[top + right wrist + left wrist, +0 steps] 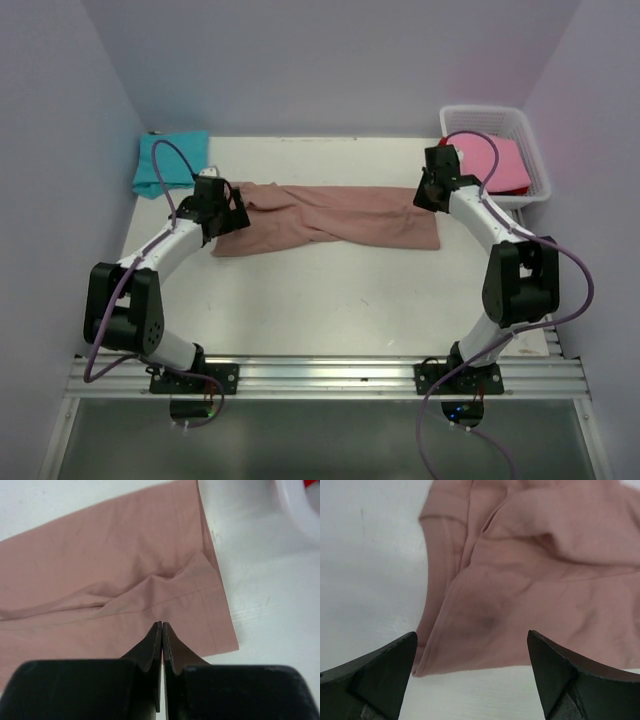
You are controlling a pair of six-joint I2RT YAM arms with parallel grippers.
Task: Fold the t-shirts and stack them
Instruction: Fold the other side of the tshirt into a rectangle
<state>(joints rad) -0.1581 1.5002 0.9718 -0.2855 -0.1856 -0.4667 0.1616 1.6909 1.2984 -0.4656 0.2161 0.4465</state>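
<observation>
Salmon-brown soft cotton t-shirt [340,222] lying twisted. Left gripper [472,635] spread above left end, right gripper [161,625] pressed together at right hem. Risk of crooked fold from trapped creases.

**What the views leave unseen**

From above, the left gripper [235,208] covers the left end of the salmon tee [330,215], and the right gripper [430,192] covers its far right corner. In the right wrist view that gripper's fingers are pressed together at the hem, and no cloth lies between them. The left wrist view cuts the tee off at top and right. The right arm hides part of the pink tee [508,160] in the basket [541,170].
</observation>
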